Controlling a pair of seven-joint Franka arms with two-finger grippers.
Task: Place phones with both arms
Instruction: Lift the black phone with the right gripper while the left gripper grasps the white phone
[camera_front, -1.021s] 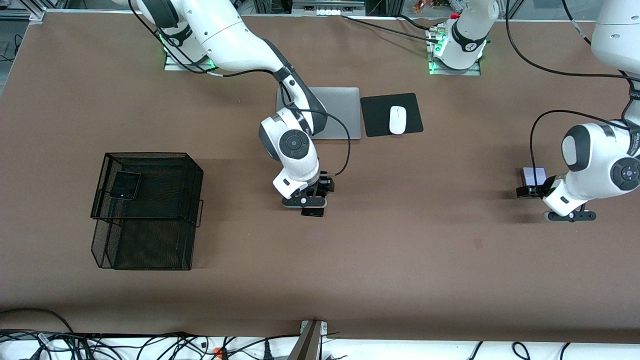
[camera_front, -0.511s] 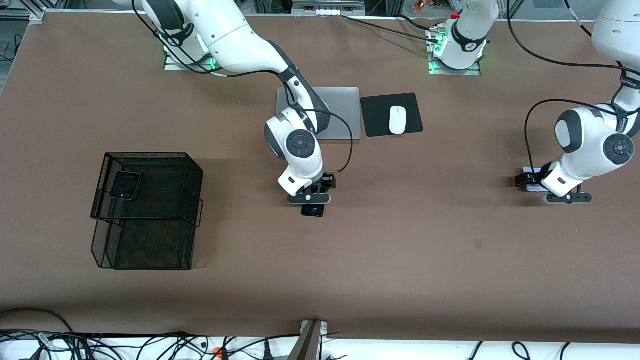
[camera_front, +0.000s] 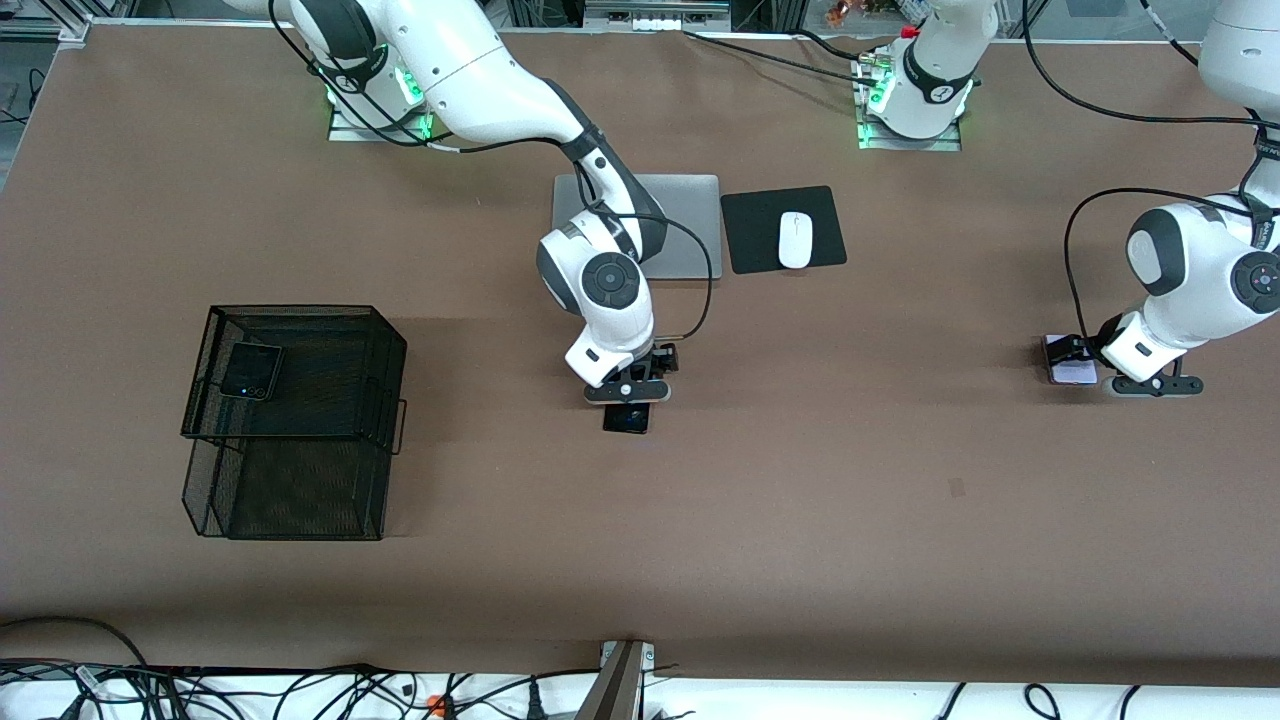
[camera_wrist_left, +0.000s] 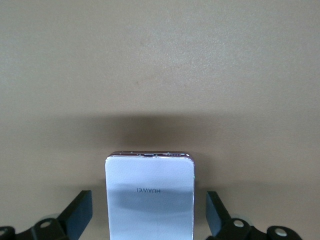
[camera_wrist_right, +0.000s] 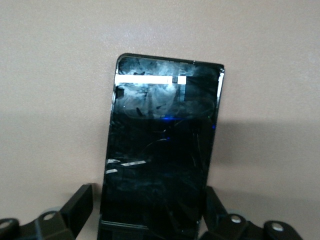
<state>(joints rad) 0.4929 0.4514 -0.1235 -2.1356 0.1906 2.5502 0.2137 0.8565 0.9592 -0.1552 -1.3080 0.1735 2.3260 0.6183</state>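
Observation:
A long black phone (camera_wrist_right: 162, 145) lies flat mid-table, partly under my right gripper (camera_front: 632, 400). In the right wrist view the right gripper (camera_wrist_right: 147, 202) straddles the phone's end: one finger sits against its edge, the other finger (camera_wrist_right: 80, 205) stands a little off it. A pale lavender-white phone (camera_front: 1068, 372) lies toward the left arm's end. My left gripper (camera_wrist_left: 149, 205) is open around this pale phone (camera_wrist_left: 149, 195), with a gap on each side. A small black phone (camera_front: 250, 371) rests on the upper tier of the black mesh basket (camera_front: 385, 350).
A silver laptop (camera_front: 690, 225) lies closed, farther from the front camera than the black phone. Beside it is a black mouse pad (camera_front: 750, 235) with a white mouse (camera_front: 795, 240). The two-tier basket stands toward the right arm's end.
The left arm has swung toward the pale phone and brought its gripper down around it. The right hand has shifted slightly toward the laptop, staying low over the black phone.

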